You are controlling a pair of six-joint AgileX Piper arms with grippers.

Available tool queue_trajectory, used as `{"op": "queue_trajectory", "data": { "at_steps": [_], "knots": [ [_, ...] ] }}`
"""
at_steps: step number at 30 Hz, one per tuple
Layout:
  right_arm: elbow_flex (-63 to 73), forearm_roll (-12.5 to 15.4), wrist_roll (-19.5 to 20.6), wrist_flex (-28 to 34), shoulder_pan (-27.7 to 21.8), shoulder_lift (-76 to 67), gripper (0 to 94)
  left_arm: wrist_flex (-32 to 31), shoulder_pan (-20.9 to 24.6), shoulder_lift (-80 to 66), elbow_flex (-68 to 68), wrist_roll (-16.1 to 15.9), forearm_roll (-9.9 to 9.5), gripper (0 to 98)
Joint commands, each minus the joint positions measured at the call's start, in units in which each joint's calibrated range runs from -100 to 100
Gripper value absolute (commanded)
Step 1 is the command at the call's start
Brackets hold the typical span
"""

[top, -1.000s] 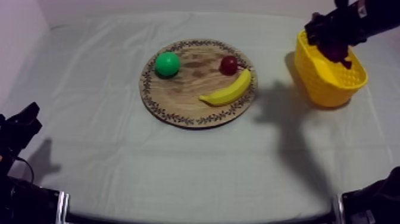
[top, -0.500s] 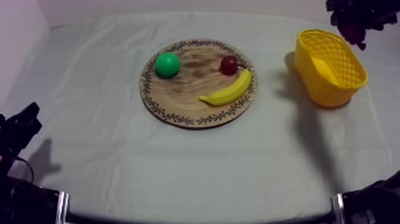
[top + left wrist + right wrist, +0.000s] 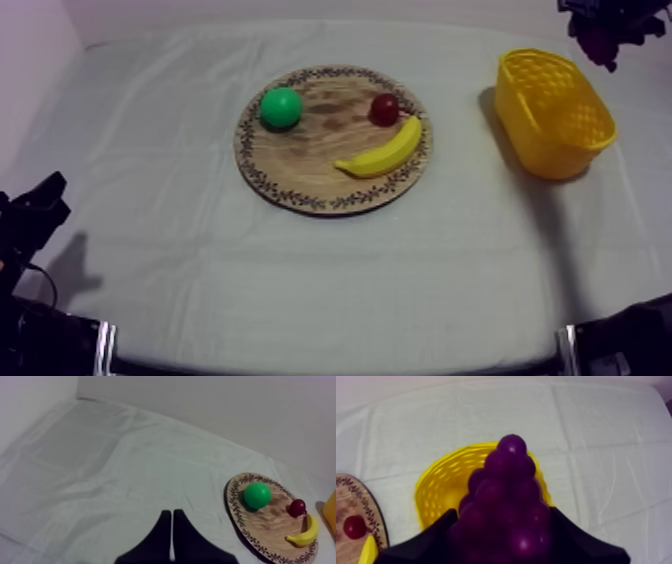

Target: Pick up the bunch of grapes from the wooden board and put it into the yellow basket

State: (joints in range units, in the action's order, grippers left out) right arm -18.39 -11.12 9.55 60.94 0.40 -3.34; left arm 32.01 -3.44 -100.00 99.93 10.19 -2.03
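The right gripper [image 3: 503,520] grasps the bunch of grapes [image 3: 506,488], glossy dark-purple balls tapering to one, seemingly above the yellow basket [image 3: 438,483]; the left gripper [image 3: 172,514] is clenched empty.

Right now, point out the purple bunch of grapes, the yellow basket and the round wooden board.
purple bunch of grapes [image 3: 506,501]: right wrist view, bunch's middle.
yellow basket [image 3: 553,153]: top view, outer side wall.
round wooden board [image 3: 310,150]: top view, bare wood centre.

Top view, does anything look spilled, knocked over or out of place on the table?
Nothing spilled or tipped. The yellow basket stands upright; the right gripper holds the bunch of grapes aloft near it, not inside. The banana, small red fruit and a green ball sit tidily on the wooden board.
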Motion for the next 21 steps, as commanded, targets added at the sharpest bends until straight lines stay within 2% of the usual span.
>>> {"op": "queue_trajectory", "data": {
  "at_steps": [1, 21],
  "knots": [
    [0.2, 0.0, -0.1, -0.4, -0.3, 1.7, 37.4, 0.0, 0.0, 0.0, 0.0, 0.0, 0.01, 0.1],
    [-3.5, -1.9, 1.6, -8.1, -0.8, 16.9, 36.5, 0.0, 0.0, 0.0, 0.0, 0.0, 0.01, 0.1]
  ]
}}
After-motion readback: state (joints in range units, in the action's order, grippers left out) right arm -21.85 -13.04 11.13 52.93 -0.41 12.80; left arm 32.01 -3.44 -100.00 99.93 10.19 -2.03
